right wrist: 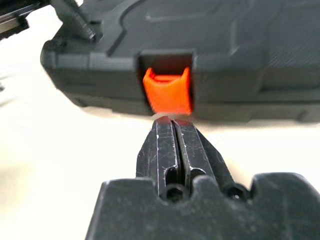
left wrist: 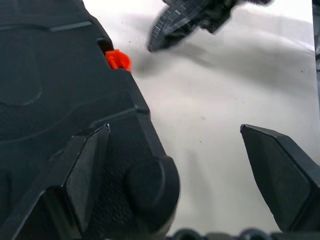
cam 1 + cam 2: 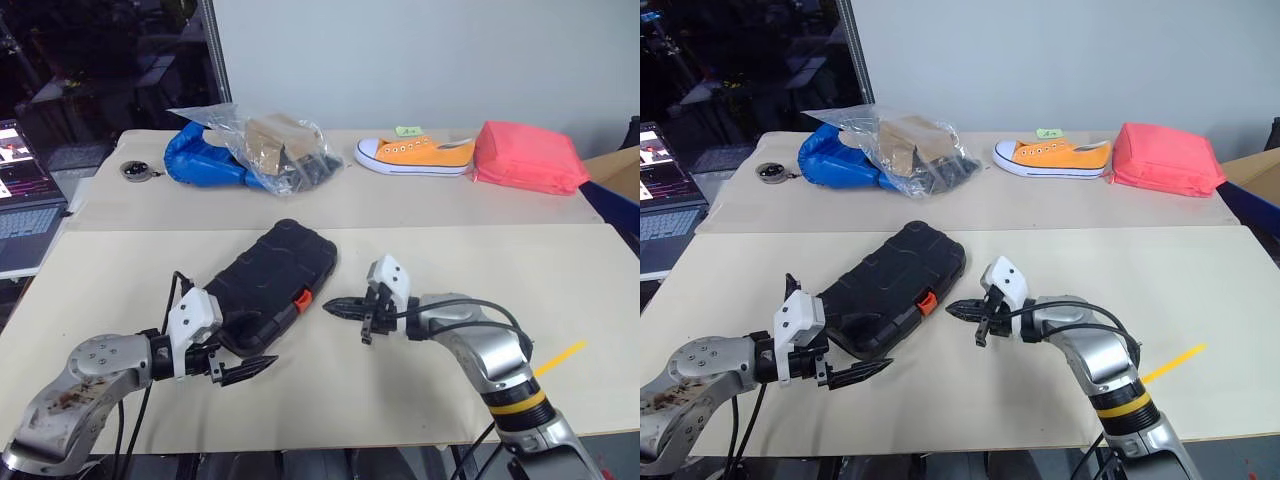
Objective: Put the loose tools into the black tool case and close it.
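Note:
The black tool case (image 3: 282,272) lies closed on the beige table, with its orange latch (image 3: 302,298) facing right. My left gripper (image 2: 175,150) stands open at the case's near corner; one finger (image 2: 85,170) is over the case and the other (image 2: 280,175) is over bare table. My right gripper (image 1: 175,131) is shut and empty. It points left at the latch (image 1: 167,92), with its tips (image 3: 332,306) a short gap away. The loose tools are out of view.
On the far table are a blue glove (image 3: 200,158), a clear plastic bag of items (image 3: 275,148), an orange sneaker (image 3: 415,155) and a pink package (image 3: 527,157). A laptop (image 3: 22,205) sits at the left. A yellow tape strip (image 3: 558,358) marks the table at the right.

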